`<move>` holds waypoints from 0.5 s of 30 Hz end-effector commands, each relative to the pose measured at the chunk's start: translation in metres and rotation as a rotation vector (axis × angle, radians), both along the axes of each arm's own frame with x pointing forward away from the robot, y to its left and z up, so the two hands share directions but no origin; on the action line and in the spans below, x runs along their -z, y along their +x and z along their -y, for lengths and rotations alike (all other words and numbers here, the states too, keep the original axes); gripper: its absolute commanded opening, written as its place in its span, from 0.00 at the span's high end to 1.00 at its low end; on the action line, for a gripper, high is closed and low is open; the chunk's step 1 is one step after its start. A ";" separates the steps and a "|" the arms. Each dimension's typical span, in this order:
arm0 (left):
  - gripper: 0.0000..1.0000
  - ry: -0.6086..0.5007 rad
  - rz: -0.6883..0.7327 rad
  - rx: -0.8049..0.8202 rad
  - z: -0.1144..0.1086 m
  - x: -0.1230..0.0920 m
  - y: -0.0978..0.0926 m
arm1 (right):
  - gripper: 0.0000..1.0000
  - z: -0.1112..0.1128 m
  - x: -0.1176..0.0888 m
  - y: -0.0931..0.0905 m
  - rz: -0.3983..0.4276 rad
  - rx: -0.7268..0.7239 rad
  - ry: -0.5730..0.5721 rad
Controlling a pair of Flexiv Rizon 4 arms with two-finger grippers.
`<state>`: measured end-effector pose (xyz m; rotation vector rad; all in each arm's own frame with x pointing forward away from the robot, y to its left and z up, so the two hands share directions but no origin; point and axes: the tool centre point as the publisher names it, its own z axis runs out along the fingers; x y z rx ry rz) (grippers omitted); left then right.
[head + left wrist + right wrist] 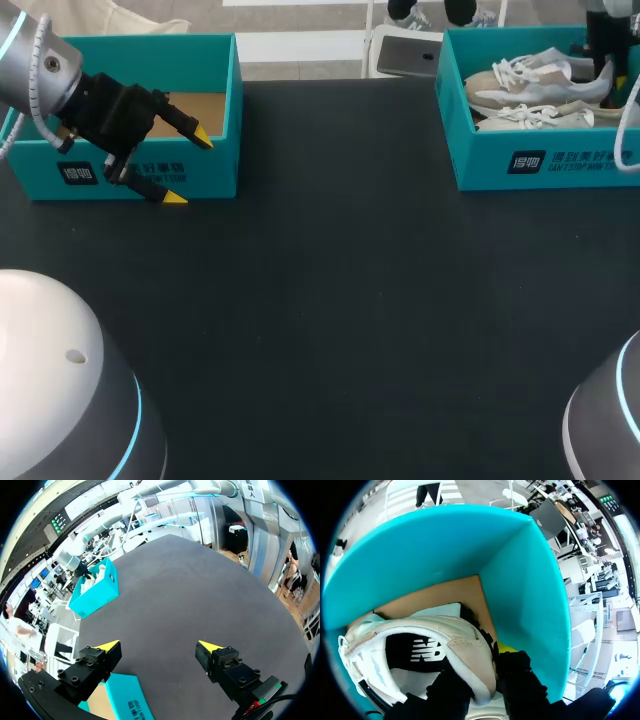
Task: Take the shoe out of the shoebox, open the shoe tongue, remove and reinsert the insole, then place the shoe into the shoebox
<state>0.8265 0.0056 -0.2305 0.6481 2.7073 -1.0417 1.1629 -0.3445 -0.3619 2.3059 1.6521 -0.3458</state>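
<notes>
Inside the teal cardboard shoebox [530,580], the right tool [482,680] is letting go of the beige sneaker [462,642] at its heel collar; the left tool [158,646] hangs spread, idle.

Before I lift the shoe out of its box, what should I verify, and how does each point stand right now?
1. Grip: not ok. The right gripper is letting go of the sneaker at its heel collar.
2. Sneaker free of the second sneaker beside it in the right shoebox: cannot tell.
3. Laces not snagged: cannot tell.
4. Room beside the grip: not ok. The box wall stands close to the right gripper, so a straight-up lift looks safest.
5. Left gripper out of the way: ok. It is open, across the table at the empty shoebox.
</notes>
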 end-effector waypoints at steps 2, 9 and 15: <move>0.00 0.003 0.000 0.000 0.000 0.000 0.000 | 0.55 0.000 -0.001 0.007 0.012 0.008 -0.004; 0.00 0.003 0.000 0.000 0.000 0.000 0.000 | 0.34 -0.001 -0.017 0.007 0.044 0.002 0.001; 0.00 0.003 0.000 0.000 0.000 0.000 0.000 | 0.15 -0.015 -0.048 -0.005 0.043 -0.010 0.069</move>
